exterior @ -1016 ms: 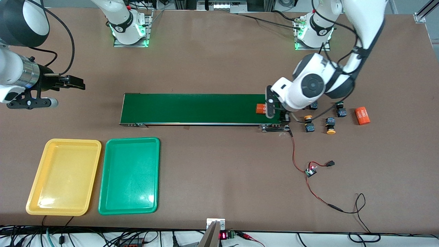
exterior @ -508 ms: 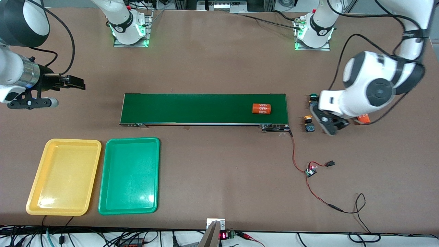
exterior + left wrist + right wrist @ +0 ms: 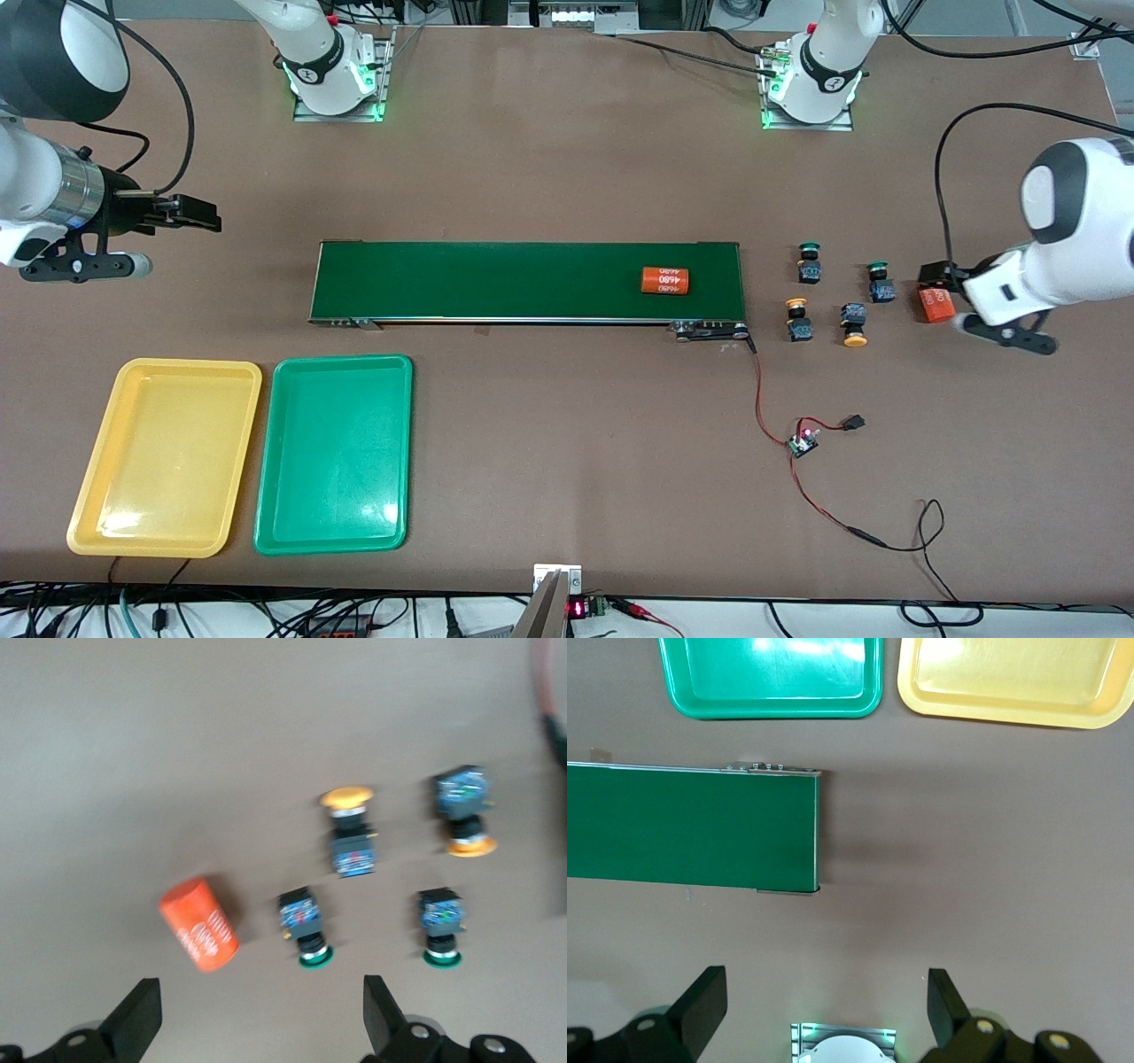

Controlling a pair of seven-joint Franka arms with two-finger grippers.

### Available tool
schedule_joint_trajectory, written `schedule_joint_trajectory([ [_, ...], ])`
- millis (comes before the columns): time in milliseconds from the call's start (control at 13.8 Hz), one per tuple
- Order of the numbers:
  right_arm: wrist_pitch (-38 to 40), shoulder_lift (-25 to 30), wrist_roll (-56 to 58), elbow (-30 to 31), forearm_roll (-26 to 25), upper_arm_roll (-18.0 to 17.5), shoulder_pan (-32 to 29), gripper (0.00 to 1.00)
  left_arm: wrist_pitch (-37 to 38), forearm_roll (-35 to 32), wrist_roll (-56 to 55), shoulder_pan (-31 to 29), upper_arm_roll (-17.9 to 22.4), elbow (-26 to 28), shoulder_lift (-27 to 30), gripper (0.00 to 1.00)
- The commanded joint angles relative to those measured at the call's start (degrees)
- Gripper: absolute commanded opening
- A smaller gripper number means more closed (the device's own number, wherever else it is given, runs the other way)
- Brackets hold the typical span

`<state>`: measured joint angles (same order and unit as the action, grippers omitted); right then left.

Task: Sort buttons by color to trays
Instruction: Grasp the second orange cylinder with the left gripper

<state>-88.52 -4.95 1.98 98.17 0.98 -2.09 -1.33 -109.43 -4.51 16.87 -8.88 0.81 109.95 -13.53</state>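
Note:
Four buttons lie on the table off the belt's end, toward the left arm's end. Two have green caps (image 3: 808, 262) (image 3: 879, 282) and two have yellow caps (image 3: 797, 321) (image 3: 854, 324). In the left wrist view the green ones (image 3: 303, 926) (image 3: 440, 923) and the yellow ones (image 3: 350, 828) (image 3: 465, 815) show ahead of the jaws. My left gripper (image 3: 941, 276) (image 3: 261, 1001) hangs open and empty by an orange cylinder (image 3: 930, 306) (image 3: 199, 923). The yellow tray (image 3: 166, 456) (image 3: 1014, 682) and green tray (image 3: 335, 452) (image 3: 772, 678) sit empty side by side. My right gripper (image 3: 197, 214) (image 3: 824, 988) waits open, empty.
A long dark-green conveyor belt (image 3: 496, 281) (image 3: 691, 828) carries a second orange cylinder (image 3: 665, 281). A red-and-black wire with a small circuit board (image 3: 803, 440) trails from the belt's end toward the front edge. The arm bases (image 3: 335, 75) (image 3: 811, 80) stand along the back edge.
My left arm swung from the belt's end, over the buttons, to beside the loose orange cylinder. The cylinder on the belt slid slightly toward the right arm's end. The right arm stayed still.

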Motion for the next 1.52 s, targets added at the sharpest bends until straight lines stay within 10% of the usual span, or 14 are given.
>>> schedule_joint_trajectory([
  [0, 0.54, 0.03, -0.75, -0.08, 0.87, -0.1, 0.01, 1.0, -2.35, 0.11, -10.25, -0.25, 3.22, 2.8, -1.05, 1.0],
  [944, 1.68, -0.32, -0.66, -0.08, 0.87, -0.02, -0.17, 1.0, -33.3, -0.24, -11.6, -5.62, 4.55, 16.96, -10.37, 0.99],
  [1161, 1.68, -0.32, -0.66, -0.08, 0.87, -0.1, -0.17, 1.0, -30.86, -0.24, -10.46, -5.62, 4.38, 16.18, -9.94, 0.35],
  [1452, 1.68, -0.32, -0.66, -0.08, 0.87, -0.02, -0.17, 1.0, -21.64, -0.33, -9.93, -5.62, 2.72, 12.49, -6.79, 0.22],
])
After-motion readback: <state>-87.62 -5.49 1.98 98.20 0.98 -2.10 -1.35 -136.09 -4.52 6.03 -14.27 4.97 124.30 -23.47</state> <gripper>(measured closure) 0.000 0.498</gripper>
